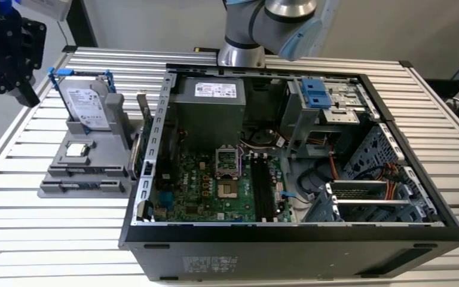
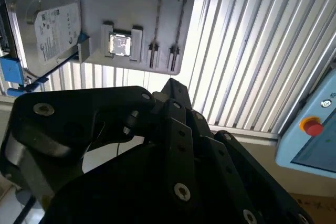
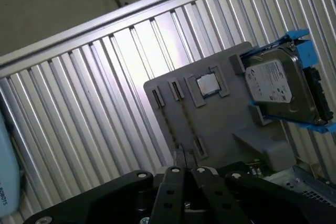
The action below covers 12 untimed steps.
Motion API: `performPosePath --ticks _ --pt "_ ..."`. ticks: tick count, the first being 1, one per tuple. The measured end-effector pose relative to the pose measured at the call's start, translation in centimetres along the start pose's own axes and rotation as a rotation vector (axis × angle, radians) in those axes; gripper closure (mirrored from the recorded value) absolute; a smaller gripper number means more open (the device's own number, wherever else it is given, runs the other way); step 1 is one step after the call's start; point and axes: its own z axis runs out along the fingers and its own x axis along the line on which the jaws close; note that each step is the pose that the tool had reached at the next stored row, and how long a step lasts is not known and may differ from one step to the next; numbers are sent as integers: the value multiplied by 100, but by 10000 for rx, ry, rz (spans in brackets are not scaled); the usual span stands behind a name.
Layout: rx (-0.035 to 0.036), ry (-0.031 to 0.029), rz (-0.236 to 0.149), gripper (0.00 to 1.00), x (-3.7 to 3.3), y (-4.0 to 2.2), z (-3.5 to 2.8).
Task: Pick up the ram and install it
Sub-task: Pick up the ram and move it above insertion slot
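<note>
Hand: the arm's black hand (image 3: 179,156) hangs in the air, clear of the grey plastic parts holder (image 1: 106,142). It is off the holder's hard-drive end, toward the exterior view's left. Its fingertips look pressed together, with nothing seen between them.
Ram: seemingly the thin dark strip (image 3: 190,127) standing on edge in one of the holder's two long grooves, at the end farthest from the drive. It is too thin to be sure.
Holder: flat on the ribbed aluminium tabletop (image 1: 46,239). It carries a silver hard drive with a white label in a blue bracket (image 1: 86,104) at one end and a small square silver processor chip (image 1: 76,149) at its middle.
Computer: an open black desktop tower case (image 1: 293,251) lies on its side just beside the holder, on the exterior view's right. Its green motherboard (image 1: 198,191) and long black memory slots (image 1: 262,191) face up.
Control box: a pale blue box with a red button (image 2: 312,127), well apart from the holder, by the tabletop's edge.
</note>
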Motion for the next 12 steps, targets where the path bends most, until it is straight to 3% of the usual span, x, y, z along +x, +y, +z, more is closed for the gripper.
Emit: performPosePath --ticks 10,12 --pt "-23 70 -1575 100 0 0 0" --pt "80 50 -1838 100 0 1 1"
